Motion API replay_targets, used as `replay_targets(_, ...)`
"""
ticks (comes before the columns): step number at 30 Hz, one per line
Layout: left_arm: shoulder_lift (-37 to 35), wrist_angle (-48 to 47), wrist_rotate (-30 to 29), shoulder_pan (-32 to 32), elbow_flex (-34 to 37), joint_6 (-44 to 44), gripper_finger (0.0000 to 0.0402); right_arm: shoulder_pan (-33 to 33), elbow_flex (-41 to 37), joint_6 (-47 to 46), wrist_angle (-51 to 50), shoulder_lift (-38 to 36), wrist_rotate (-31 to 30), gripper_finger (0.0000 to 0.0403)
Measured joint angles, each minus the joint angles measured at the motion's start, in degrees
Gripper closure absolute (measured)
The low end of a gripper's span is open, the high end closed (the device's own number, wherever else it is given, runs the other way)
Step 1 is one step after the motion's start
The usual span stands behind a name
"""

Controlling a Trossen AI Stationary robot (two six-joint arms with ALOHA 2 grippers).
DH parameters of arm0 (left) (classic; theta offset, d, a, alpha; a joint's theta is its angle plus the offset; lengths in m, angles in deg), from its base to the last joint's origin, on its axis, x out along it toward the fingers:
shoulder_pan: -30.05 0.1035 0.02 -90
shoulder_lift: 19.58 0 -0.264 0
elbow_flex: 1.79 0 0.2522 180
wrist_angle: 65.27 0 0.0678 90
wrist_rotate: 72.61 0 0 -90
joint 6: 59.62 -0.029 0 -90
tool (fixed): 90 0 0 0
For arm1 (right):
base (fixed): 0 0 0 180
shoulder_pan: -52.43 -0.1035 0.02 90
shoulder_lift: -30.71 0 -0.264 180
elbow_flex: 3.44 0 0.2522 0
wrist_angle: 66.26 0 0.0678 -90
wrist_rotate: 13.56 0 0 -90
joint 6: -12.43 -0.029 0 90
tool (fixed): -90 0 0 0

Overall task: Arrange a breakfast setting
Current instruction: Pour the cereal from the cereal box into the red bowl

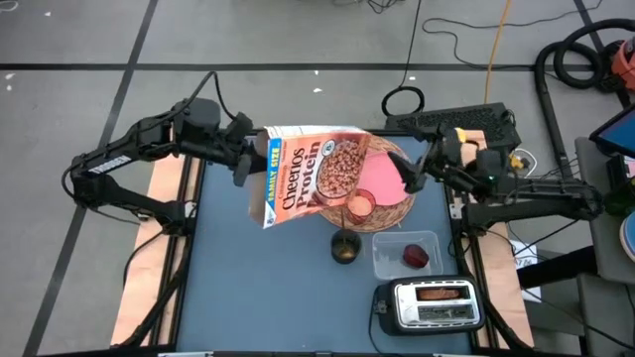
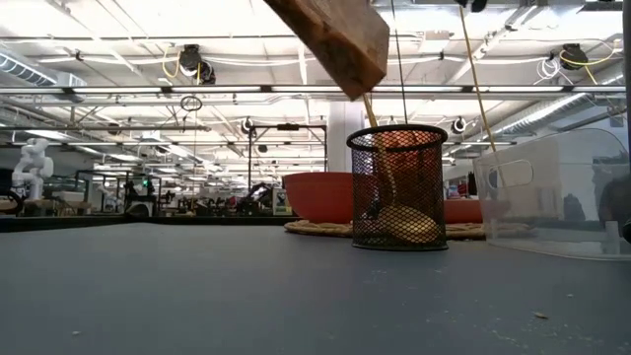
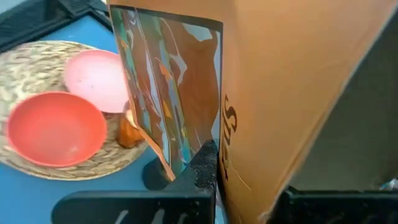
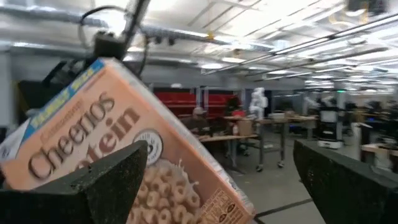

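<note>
My left gripper (image 1: pixel 244 159) is shut on the orange-brown cereal box (image 1: pixel 313 174), which it holds tilted in the air over the left part of the round wicker mat (image 1: pixel 397 210). On the mat rest the pink plate (image 1: pixel 378 178), the small pink cup (image 1: pixel 359 204) and the red-orange bowl (image 3: pixel 56 127); in the high view the box hides the bowl. My right gripper (image 1: pixel 411 175) is open and empty above the mat's right edge, its fingers pointing at the box (image 4: pixel 118 143). The dark red fruit (image 1: pixel 415 256) lies in the clear tub. The browned bread (image 1: pixel 434 294) sits in the toaster. My left gripper pinches a thin cardboard flap at the box's top end (image 3: pixel 214 134), beside the blue strip (image 1: pixel 271 171), between its two fingers. The fingers come level from the table's left. The box is lifted clear and tilted, its lower corner (image 2: pixel 340 44) down.
A black mesh cup (image 1: pixel 345 248) with a thin handle (image 2: pixel 380 148) sticking up stands in front of the mat. The clear tub (image 1: pixel 405 255) and the silver toaster (image 1: pixel 433 305) stand at the near right. A keyboard (image 1: pixel 451 121) lies beyond the far right edge.
</note>
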Motion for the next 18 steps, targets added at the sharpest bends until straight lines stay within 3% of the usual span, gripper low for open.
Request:
replay_targets(10, -1.3, -0.1, 10.7, -2.4, 0.0, 2.3, 0.0399, 5.9, 1.9, -5.2, 0.6, 4.2, 15.2, 0.001)
replay_targets(18, -1.2, -0.3, 11.5, -6.0, 0.0, 2.3, 0.0399, 9.7, 1.9, -16.3, 0.6, 4.4, 31.7, 0.001)
